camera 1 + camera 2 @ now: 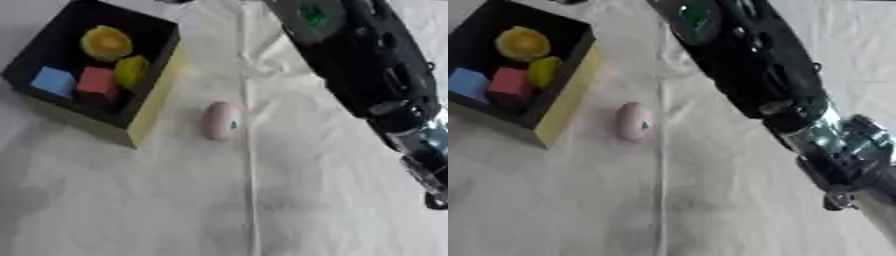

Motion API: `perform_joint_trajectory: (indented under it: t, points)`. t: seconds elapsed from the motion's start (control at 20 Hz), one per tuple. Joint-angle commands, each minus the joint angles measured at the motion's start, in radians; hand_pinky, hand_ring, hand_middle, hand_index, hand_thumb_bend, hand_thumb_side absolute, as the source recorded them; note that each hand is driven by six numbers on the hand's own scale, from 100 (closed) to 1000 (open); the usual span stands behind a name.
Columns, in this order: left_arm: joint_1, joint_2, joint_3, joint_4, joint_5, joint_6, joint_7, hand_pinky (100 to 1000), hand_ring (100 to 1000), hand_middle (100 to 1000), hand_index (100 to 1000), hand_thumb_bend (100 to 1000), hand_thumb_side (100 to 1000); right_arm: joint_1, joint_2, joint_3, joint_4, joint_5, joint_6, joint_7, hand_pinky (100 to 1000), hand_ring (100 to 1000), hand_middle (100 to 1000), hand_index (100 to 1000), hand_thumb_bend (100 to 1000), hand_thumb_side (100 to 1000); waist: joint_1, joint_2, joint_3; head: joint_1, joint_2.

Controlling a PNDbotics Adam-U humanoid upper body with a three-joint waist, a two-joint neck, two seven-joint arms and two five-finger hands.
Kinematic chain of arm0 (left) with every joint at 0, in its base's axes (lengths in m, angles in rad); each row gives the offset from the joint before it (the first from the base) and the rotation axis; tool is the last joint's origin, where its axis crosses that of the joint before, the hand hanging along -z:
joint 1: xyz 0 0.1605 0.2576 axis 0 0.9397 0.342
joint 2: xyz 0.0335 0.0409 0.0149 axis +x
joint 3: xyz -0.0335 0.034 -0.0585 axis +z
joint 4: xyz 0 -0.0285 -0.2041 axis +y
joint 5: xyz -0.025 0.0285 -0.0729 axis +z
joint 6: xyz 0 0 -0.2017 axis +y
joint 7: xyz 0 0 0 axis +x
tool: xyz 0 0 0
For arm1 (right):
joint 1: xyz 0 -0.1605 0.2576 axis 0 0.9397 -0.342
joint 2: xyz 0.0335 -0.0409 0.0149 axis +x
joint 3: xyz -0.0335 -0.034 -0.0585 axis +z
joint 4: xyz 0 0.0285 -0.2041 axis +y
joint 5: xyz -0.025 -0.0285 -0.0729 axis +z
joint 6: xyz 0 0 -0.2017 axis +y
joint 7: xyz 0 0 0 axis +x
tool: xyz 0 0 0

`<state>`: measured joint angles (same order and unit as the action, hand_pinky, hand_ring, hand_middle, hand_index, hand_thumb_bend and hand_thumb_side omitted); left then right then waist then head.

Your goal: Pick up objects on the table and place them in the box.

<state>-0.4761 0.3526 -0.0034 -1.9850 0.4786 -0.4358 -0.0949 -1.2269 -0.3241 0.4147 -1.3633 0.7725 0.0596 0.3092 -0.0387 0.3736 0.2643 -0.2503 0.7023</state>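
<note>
A pink egg-shaped object (221, 120) with a small dark mark lies on the white cloth-covered table (131, 200), just right of the box (156, 95) and apart from it. The box, black inside with a yellow outer wall, holds a blue cube (54, 81), a red cube (96, 82), a round yellow fruit (106, 43) and a smaller yellow-green piece (132, 70). The robot's right arm (745, 60) slants down from the top to the right edge; whether its hand (859, 187) is open or closed cannot be told.

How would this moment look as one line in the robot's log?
box: four items inside | pink oval object: on cloth beside box, untouched | right arm: above table | hands: unseen
</note>
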Motion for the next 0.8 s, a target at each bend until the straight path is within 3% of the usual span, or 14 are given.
perform_joint_trajectory:
  t: [0.05, 0.15, 0.3, 0.4, 0.45, 0.5, 0.55, 0.6, 0.65, 0.8]
  points:
    - [-0.023, 0.026, -0.001, -0.015, 0.021, -0.01, -0.027, 714, 704, 644, 796, 453, 413, -0.023, 0.042, 0.002, 0.065, 0.08, -0.041, -0.032, 588, 480, 458, 558, 238, 100, -0.007, -0.026, 0.009, -0.02, -0.014]
    - [-0.031, 0.024, -0.001, -0.015, 0.029, -0.011, -0.033, 714, 704, 644, 796, 453, 412, -0.021, 0.065, 0.004, 0.107, 0.123, -0.062, -0.053, 591, 483, 461, 561, 251, 100, -0.009, -0.021, 0.019, -0.029, -0.02]
    - [-0.037, 0.022, 0.001, -0.015, 0.035, -0.008, -0.036, 714, 704, 644, 796, 451, 415, -0.014, 0.082, 0.019, 0.15, 0.191, -0.102, -0.072, 620, 503, 485, 573, 341, 100, -0.013, -0.016, 0.026, -0.033, -0.025]
    - [-0.037, 0.02, 0.002, -0.015, 0.035, -0.003, -0.035, 714, 704, 644, 796, 449, 417, -0.006, 0.09, 0.028, 0.17, 0.232, -0.131, -0.072, 664, 543, 530, 622, 350, 100, -0.016, -0.014, 0.026, -0.029, -0.025]
    - [-0.037, 0.019, 0.002, -0.015, 0.035, -0.001, -0.034, 714, 704, 644, 796, 449, 418, -0.002, 0.093, 0.032, 0.179, 0.248, -0.146, -0.066, 710, 607, 595, 690, 350, 100, -0.017, -0.014, 0.026, -0.027, -0.024]
    - [-0.036, 0.018, 0.002, -0.015, 0.034, 0.001, -0.033, 714, 704, 644, 796, 448, 419, 0.001, 0.094, 0.037, 0.185, 0.261, -0.167, -0.051, 788, 787, 743, 816, 378, 100, -0.017, -0.013, 0.026, -0.025, -0.024]
    - [-0.036, 0.018, 0.003, -0.015, 0.034, 0.002, -0.033, 714, 704, 644, 796, 447, 421, 0.003, 0.095, 0.037, 0.186, 0.27, -0.187, -0.034, 853, 904, 802, 868, 430, 100, -0.018, -0.013, 0.025, -0.022, -0.022]
    - [-0.034, 0.017, 0.003, -0.015, 0.033, 0.004, -0.032, 714, 704, 644, 796, 446, 422, 0.002, 0.094, 0.035, 0.182, 0.277, -0.203, -0.015, 882, 949, 817, 884, 466, 115, -0.018, -0.012, 0.025, -0.018, -0.021]
    - [-0.033, 0.016, 0.003, -0.015, 0.031, 0.007, -0.03, 714, 704, 644, 796, 445, 424, 0.0, 0.094, 0.029, 0.174, 0.279, -0.213, 0.003, 903, 976, 831, 901, 523, 186, -0.018, -0.012, 0.024, -0.015, -0.019]
    - [-0.03, 0.015, 0.003, -0.015, 0.028, 0.011, -0.027, 714, 705, 644, 796, 445, 425, -0.005, 0.089, 0.011, 0.142, 0.261, -0.202, 0.047, 917, 988, 854, 913, 501, 252, -0.016, -0.012, 0.021, -0.013, -0.017]
